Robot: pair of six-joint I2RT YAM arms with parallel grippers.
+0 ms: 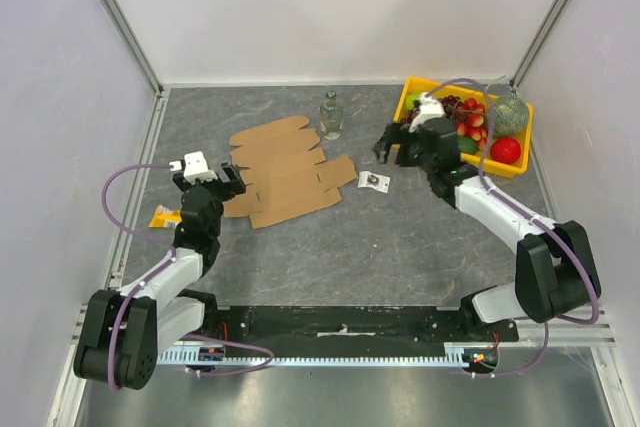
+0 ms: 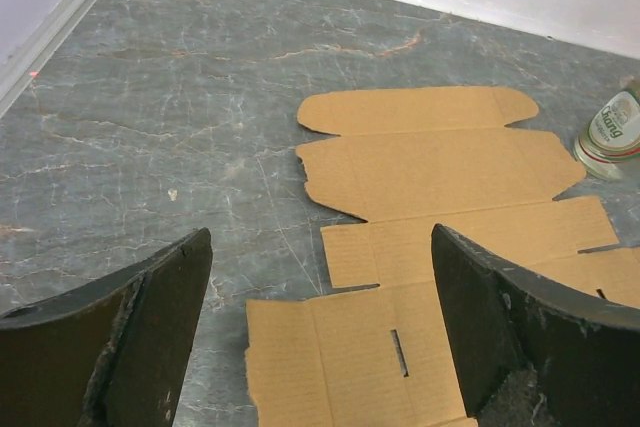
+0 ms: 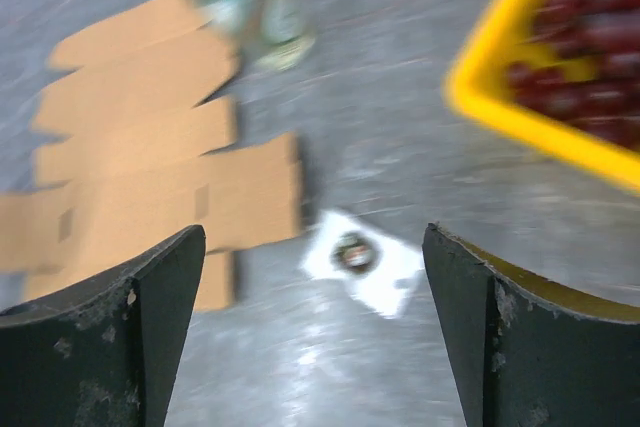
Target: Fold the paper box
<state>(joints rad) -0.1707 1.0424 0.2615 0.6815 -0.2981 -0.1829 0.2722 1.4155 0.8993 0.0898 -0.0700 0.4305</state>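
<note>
The paper box (image 1: 285, 169) lies flat and unfolded on the grey table, a brown die-cut cardboard sheet with flaps and tabs. My left gripper (image 1: 208, 185) hovers at its left edge, open, nothing between the fingers. In the left wrist view the sheet (image 2: 440, 187) spreads ahead, its near slotted flap (image 2: 360, 357) between the open fingers (image 2: 150, 337). My right gripper (image 1: 398, 140) is open to the right of the sheet, beside the yellow tray. The blurred right wrist view shows the cardboard (image 3: 150, 177) at left, beyond the open jaws.
A clear glass bottle (image 1: 331, 115) stands just behind the cardboard. A yellow tray (image 1: 415, 97) of fruit sits at the back right. A small white packet (image 1: 373, 181) lies right of the sheet. A yellow wrapper (image 1: 164, 215) lies at the left, near the left arm.
</note>
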